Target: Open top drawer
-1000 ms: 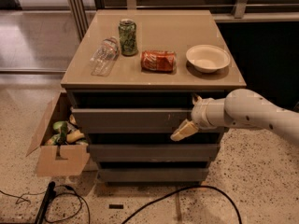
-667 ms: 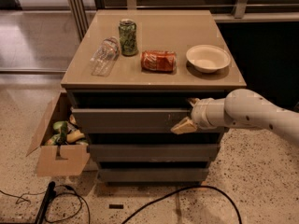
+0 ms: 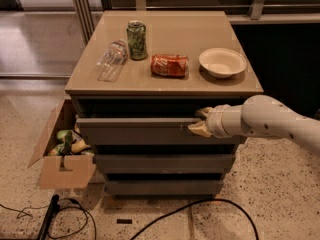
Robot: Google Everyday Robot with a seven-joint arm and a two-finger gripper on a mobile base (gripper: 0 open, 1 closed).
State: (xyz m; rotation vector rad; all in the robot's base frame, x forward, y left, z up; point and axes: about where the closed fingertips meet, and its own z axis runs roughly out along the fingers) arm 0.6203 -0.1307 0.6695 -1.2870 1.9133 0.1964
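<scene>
The top drawer (image 3: 135, 131) is the wide grey-brown front just under the cabinet top, with small pale scratches right of centre. It stands out slightly, with a dark gap above it. My gripper (image 3: 201, 121), on a white arm reaching in from the right, is at the right part of the drawer's top edge. One pale finger (image 3: 202, 112) lies over the edge and the other (image 3: 199, 129) is against the front, so the front is held between them. The drawer's inside is hidden.
On the cabinet top (image 3: 175, 31) are a green can (image 3: 136, 40), a lying clear bottle (image 3: 112, 59), a red crushed can (image 3: 170, 65) and a white bowl (image 3: 222, 62). Two narrower drawers (image 3: 162, 163) sit below. An open cardboard box (image 3: 62, 169) stands left; cables (image 3: 190, 209) lie on the floor.
My gripper has begun closing at the drawer's top edge, and its fingers now straddle that edge. The drawer has hardly moved.
</scene>
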